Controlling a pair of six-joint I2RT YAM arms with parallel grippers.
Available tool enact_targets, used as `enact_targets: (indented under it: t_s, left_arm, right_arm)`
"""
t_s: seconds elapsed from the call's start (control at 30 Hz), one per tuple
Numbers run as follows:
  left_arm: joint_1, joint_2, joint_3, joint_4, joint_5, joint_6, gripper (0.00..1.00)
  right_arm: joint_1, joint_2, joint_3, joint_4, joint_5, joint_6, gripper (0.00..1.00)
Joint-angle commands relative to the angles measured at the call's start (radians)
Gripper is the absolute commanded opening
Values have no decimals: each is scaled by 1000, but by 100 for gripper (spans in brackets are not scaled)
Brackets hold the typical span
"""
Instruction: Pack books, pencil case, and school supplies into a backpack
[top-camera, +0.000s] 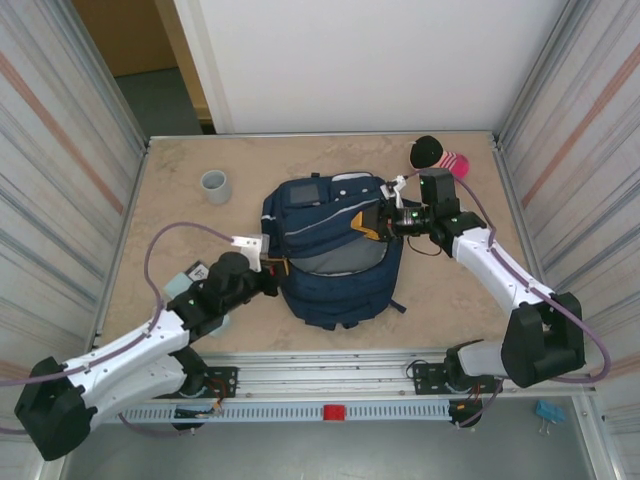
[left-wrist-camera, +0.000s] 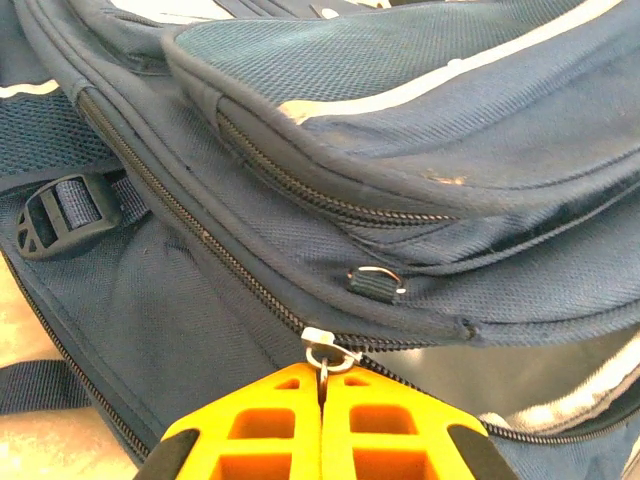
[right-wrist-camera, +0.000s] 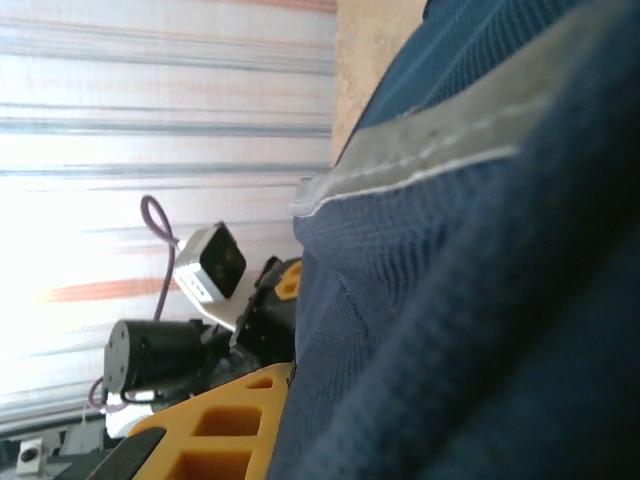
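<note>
The white-and-black left arm is reaching up and rightward from its near-left base; its yellow two-fingered tool is pressing both fingers flush together on a small silver zip pull; the matching right arm is bending leftward, its yellow tool lying sideways, jaw gap hidden.

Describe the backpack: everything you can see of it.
The backpack is navy woven fabric with thin pale stripes and a grey square patch on its front pocket. It lies flat, front up, in the middle of the table. Its main compartment gapes, showing grey lining. A black buckle on webbing sits at its side. The left gripper has its jaws shut on the metal zipper pull. The right gripper is against the flap on its side, grip unclear.
</note>
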Motion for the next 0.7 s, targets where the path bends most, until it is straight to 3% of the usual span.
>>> enact_targets:
  t_s: [0.0, 0.23, 0.43, 0.47, 0.57, 0.67]
  left_arm:
    - [97, 29, -25, -57, -69, 53, 0]
    - [192, 158, 29, -1, 1, 156, 1]
    - [192, 204, 73, 87, 254, 346, 2]
    - [192, 201, 82, 85, 286, 356, 0]
    - [169, 191, 93, 91, 331, 356, 0]
    - [105, 186, 88, 112, 293, 331, 0]
  right_arm:
    - [-29, -12, 106, -60, -207, -128, 1]
    - [-77, -4, 225, -115, -305, -157, 1]
    - [-104, 29, 264, -204, -295, -222, 2]
    - [-109, 35, 271, -227, -269, -229, 5]
    - [-108, 47, 253, -218, -131, -181, 30]
    - [-83, 20, 143, -22, -36, -4, 46]
